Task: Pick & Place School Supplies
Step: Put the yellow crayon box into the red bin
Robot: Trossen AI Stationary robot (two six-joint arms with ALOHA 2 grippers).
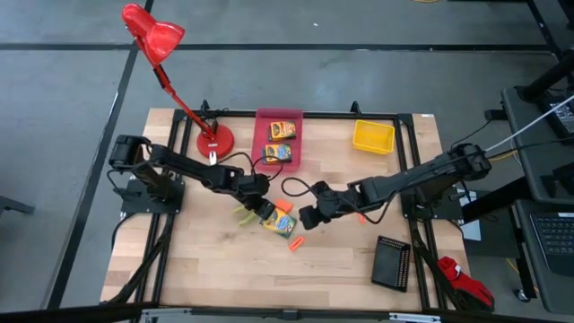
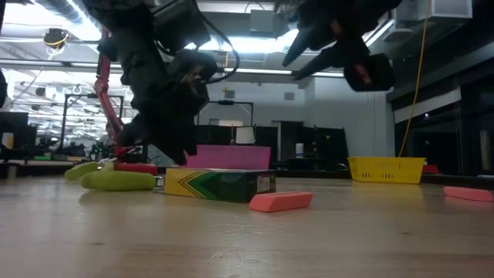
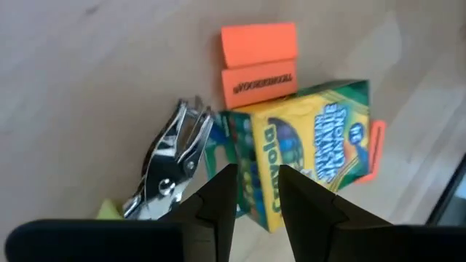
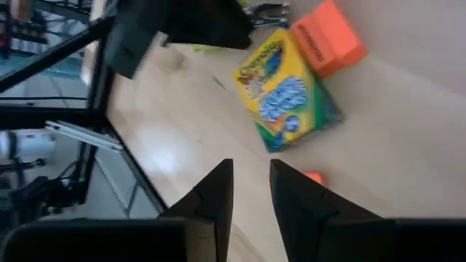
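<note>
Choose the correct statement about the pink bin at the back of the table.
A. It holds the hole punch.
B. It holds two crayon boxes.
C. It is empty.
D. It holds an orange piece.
B: the high view shows two crayon boxes lying inside the pink bin, one behind the other, and nothing else in it.

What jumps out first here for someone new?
The two dark arms meeting at mid-table over a yellow-and-green crayon box, with orange stubby pieces and a lime-green-handled hole punch lying close by. The left pincer hangs right over the box; the right pincer sits just beside it, holding nothing. Next, the tall red desk lamp at the back left beside a pink bin holding two more crayon boxes.
</note>
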